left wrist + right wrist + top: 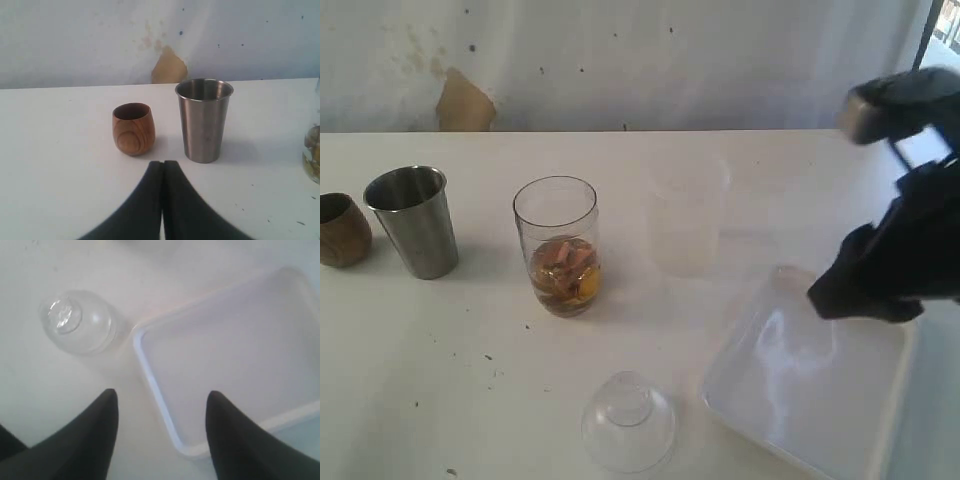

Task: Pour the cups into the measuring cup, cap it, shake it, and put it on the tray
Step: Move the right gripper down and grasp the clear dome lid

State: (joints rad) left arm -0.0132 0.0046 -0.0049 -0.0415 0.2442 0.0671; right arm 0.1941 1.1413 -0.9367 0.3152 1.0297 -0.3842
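At the exterior view's right edge, the right gripper (pixel 825 296) hangs high over the tray's (pixel 760 440) far rim, and the measuring cup (pixel 557 248) stands centre-left, holding brownish bits. Left wrist: the left gripper (pixel 163 167) is pressed closed and empty, facing the wooden cup (pixel 133 128) and tumbler (pixel 203 120). Right wrist: the right gripper stands parted, gripping nothing, above the tray rim beside the lid (pixel 77 322).

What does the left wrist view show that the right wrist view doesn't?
Only the left wrist view: the brown wooden cup and the steel tumbler standing side by side, not touching. It also shows a sliver of the measuring cup with brownish contents, cut off by the frame, the back wall, and the left gripper with its fingers shut together.
Only the right wrist view: the clear dome lid beside the white tray, and the right gripper with its fingers spread, holding nothing.
Both: the white table.
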